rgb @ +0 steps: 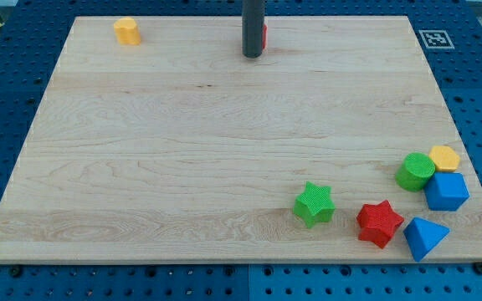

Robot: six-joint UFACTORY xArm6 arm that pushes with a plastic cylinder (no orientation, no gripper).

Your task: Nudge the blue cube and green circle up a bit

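The blue cube (pixel 447 191) sits near the board's right edge at the view's lower right. The green circle (pixel 414 171) touches it on its upper left. My tip (pixel 252 54) is at the view's top centre, far from both blocks, right beside a red block (pixel 264 35) that is mostly hidden behind the rod.
A yellow block (pixel 445 157) touches the green circle and the blue cube from above. A blue triangle (pixel 425 237), a red star (pixel 380 222) and a green star (pixel 315 204) lie along the bottom right. Another yellow block (pixel 127 31) is at top left. The wooden board (pixel 182 150) lies on a blue pegboard.
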